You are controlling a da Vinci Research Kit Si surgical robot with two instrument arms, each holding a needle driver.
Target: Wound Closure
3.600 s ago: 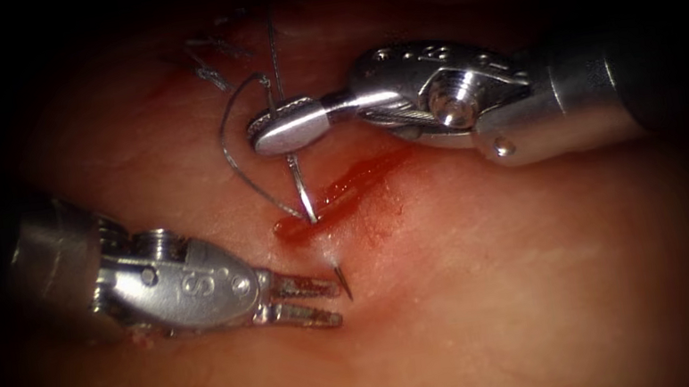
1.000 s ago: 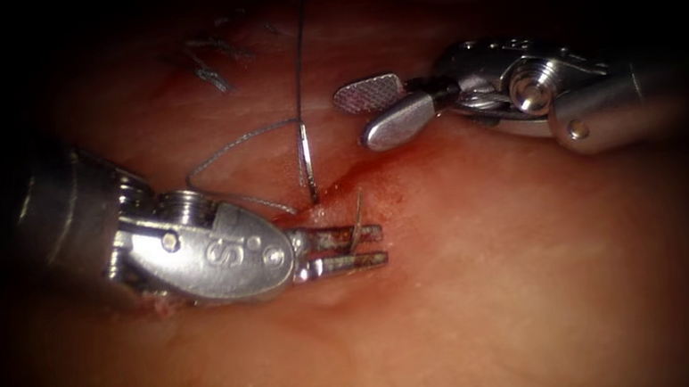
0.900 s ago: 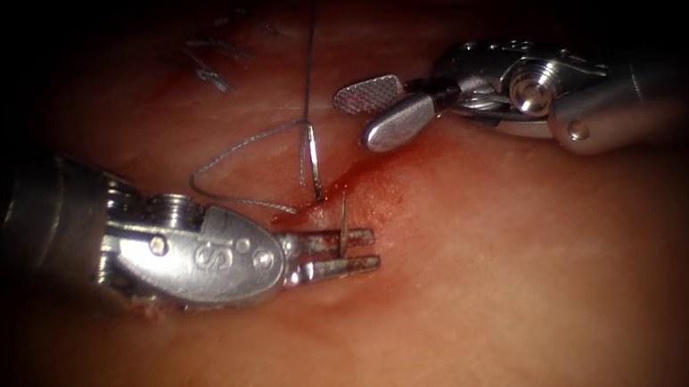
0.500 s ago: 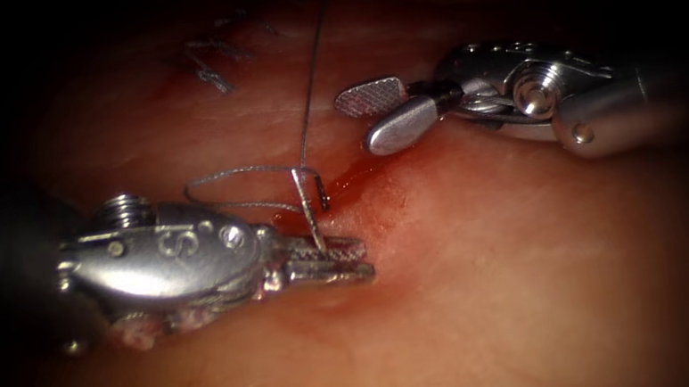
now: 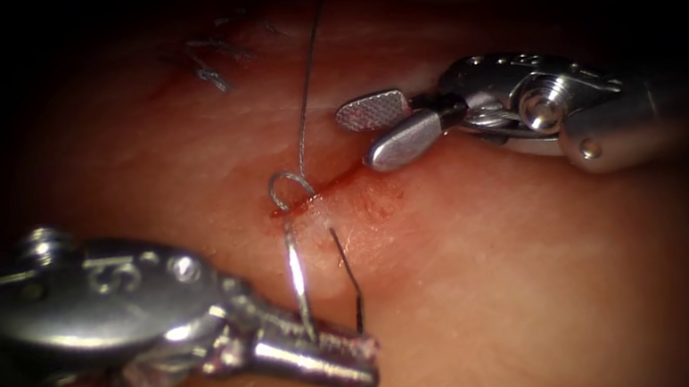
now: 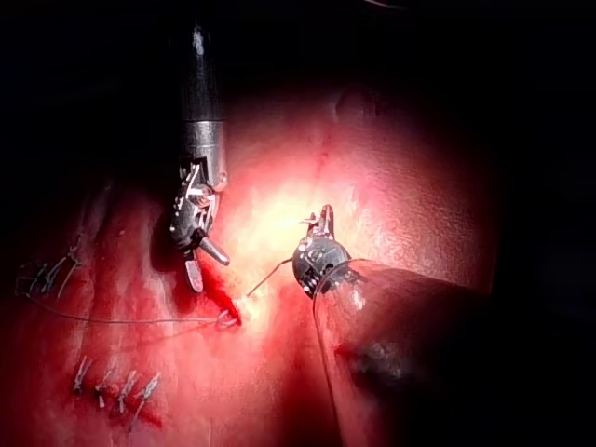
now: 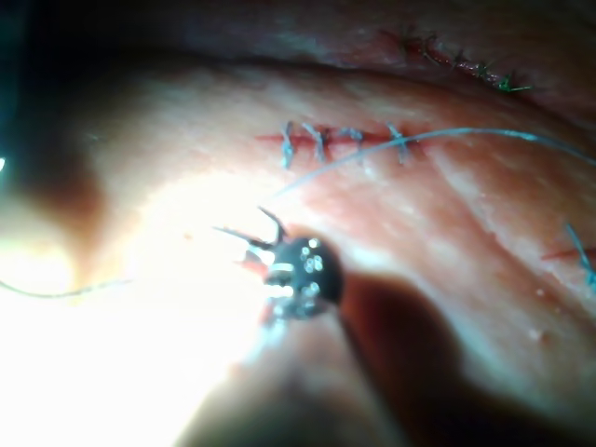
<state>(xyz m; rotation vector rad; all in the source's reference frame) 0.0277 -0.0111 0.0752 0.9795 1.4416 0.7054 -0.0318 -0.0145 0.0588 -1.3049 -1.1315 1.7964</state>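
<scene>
Left claw (image 5: 332,357) clamped closed, low; right claw (image 5: 380,125) gapes apart, higher.

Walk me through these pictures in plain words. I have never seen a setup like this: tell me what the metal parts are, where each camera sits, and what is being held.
This is a surgical practice robot with two thin arms, each ending in a small two-jawed tool. They work on a piece of pork belly, the tissue, which has a cut wet with red fluid.

The endoscope view looks down from above and in front. The other two views come from small cameras riding near each arm's wrist.

The left tool has its jaws shut on the curved needle, gripping it near the middle of its curve, with one end rising free of the tissue. The thread runs from the needle to a small loop at the cut and on upward. The right tool hangs open, holding nothing. Finished stitches lie further up.
</scene>
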